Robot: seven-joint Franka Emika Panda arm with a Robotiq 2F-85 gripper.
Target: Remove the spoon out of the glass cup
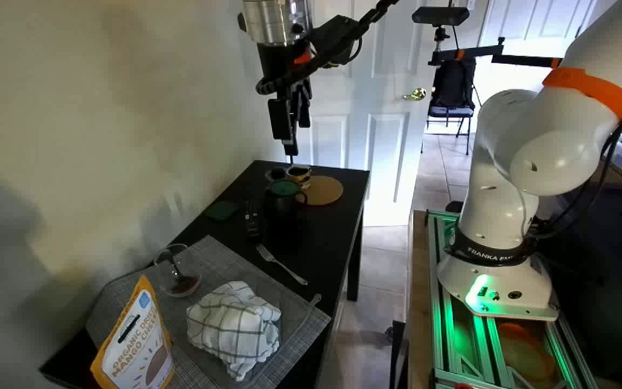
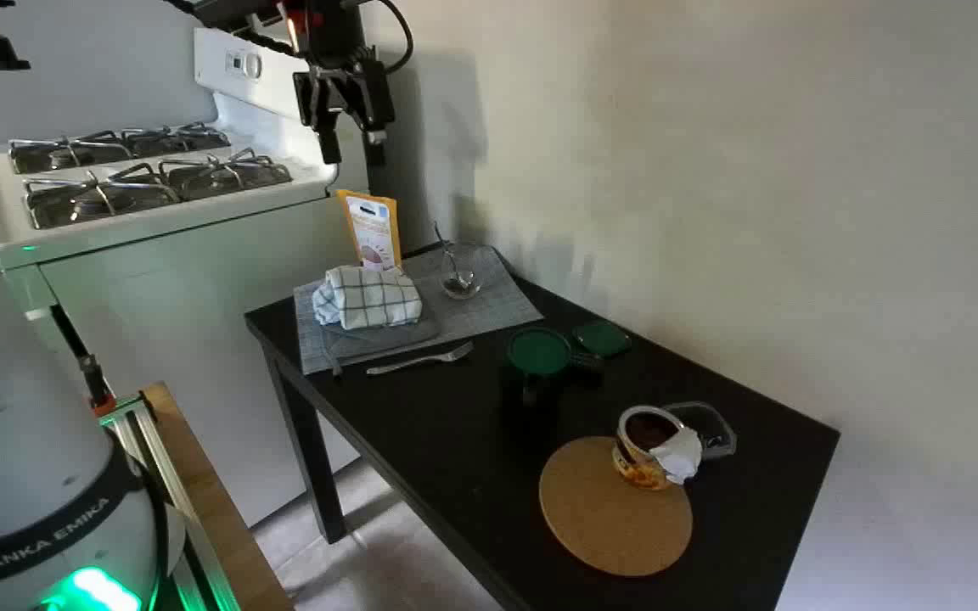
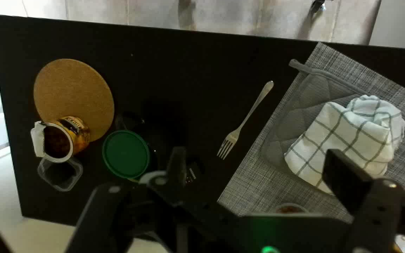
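The glass cup (image 1: 194,280) is a short clear tumbler with brown contents, standing on the grey woven mat near the wall. It also shows in an exterior view (image 2: 474,273). The slim dark spoon (image 2: 441,235) stands leaning inside the glass, its handle rising past the rim; it also shows in an exterior view (image 1: 173,263). My gripper (image 2: 353,154) is open and empty, high above the table and apart from the glass. In the wrist view the fingers (image 3: 258,158) are wide apart. There only a bit of the glass's rim (image 3: 290,207) shows; the spoon is hidden.
A mango bag (image 1: 141,340) and checked cloth (image 1: 235,324) stand near the glass. A fork (image 3: 241,126), dark green cup (image 3: 126,154), black bar (image 1: 251,219), opened food tub (image 3: 77,133) and cork disc (image 3: 72,88) lie further along. The wall (image 2: 710,212) borders the table.
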